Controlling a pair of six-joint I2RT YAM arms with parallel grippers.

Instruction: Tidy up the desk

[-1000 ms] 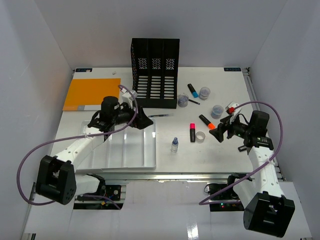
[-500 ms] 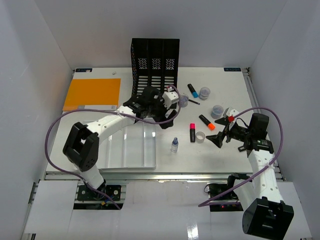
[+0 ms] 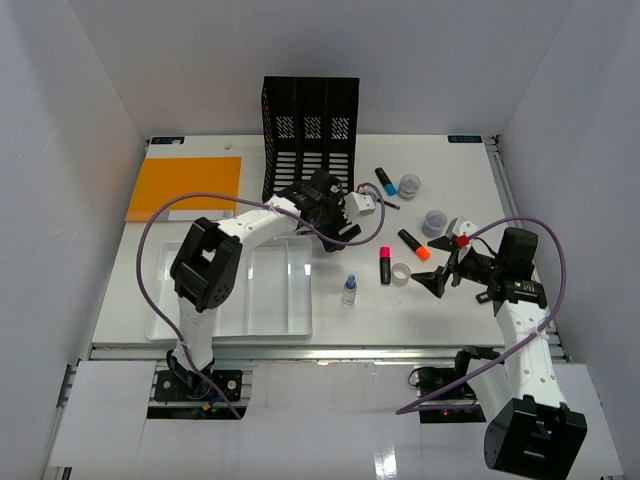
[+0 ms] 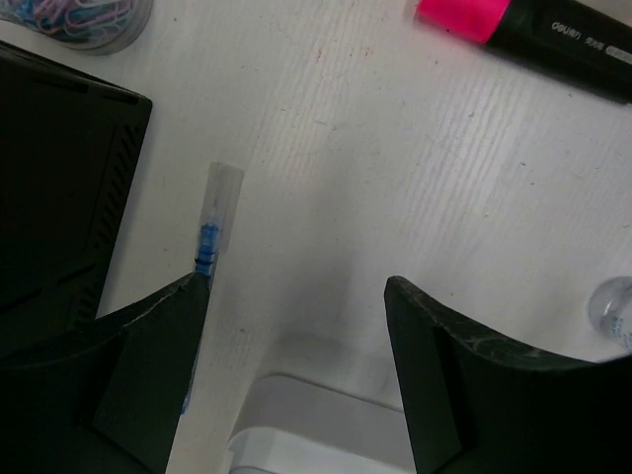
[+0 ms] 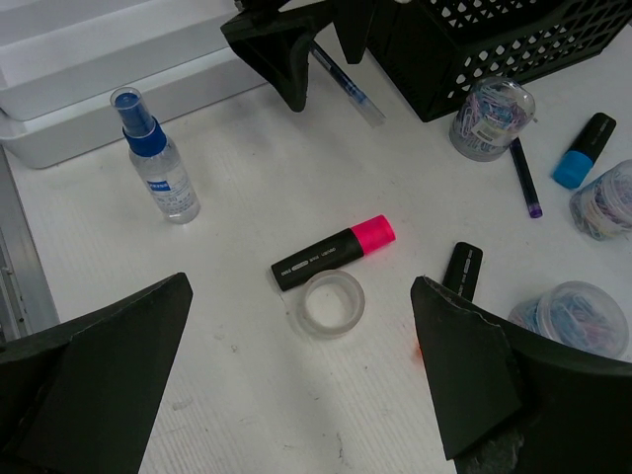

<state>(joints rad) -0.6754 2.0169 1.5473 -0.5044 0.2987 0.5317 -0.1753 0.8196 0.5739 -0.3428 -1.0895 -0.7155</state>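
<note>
The desk (image 3: 455, 165) holds scattered stationery. My left gripper (image 4: 296, 281) is open, low over the far right corner of the white tray (image 4: 296, 425). A clear pen with blue ink (image 4: 213, 222) lies just outside its left finger, beside the black file organizer (image 3: 310, 145); nothing sits between the jaws. In the right wrist view the same pen (image 5: 346, 84) shows under the left gripper's fingers (image 5: 281, 59). My right gripper (image 5: 301, 286) is open and empty, a clear tape roll (image 5: 332, 303) and a pink highlighter (image 5: 334, 252) on the desk ahead of its jaws.
A small spray bottle (image 3: 348, 290) stands right of the tray (image 3: 250, 290). An orange highlighter (image 3: 413, 243), a blue highlighter (image 3: 385, 181), a dark pen (image 5: 523, 178) and three paper-clip jars (image 3: 409, 185) (image 3: 434, 221) (image 3: 366, 203) lie at right. An orange folder (image 3: 185, 188) lies far left.
The left arm swung right from above the tray to the pen beside the organizer. The right gripper moved a little left and toward the front and its jaws spread wider.
</note>
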